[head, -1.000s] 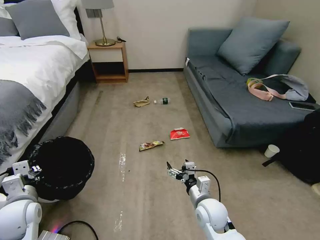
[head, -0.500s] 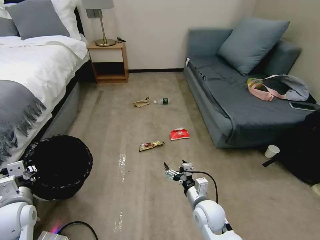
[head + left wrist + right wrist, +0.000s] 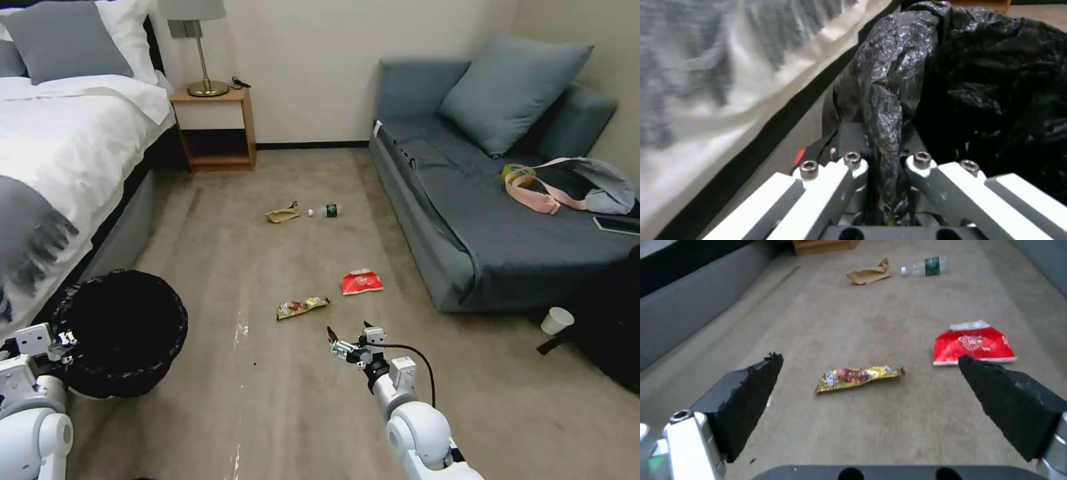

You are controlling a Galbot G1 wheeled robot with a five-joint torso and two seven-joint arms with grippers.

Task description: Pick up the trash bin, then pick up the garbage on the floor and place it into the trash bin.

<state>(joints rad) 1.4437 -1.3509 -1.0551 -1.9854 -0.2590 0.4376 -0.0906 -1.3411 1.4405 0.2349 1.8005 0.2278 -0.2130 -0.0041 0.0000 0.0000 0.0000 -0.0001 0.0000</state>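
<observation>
The trash bin [image 3: 123, 333] rim is clamped by the left gripper [image 3: 882, 160], apparently lifted; the right gripper [image 3: 871, 386] is held wide open short of the gold wrapper [image 3: 857, 376].

The head view looks forward and down over the carpet from high up. The left wrist view sits close against the trash bin [image 3: 951, 66]; the right wrist view looks low along the floor, sharing the gold wrapper [image 3: 857, 376] with the head view's lower centre.
</observation>
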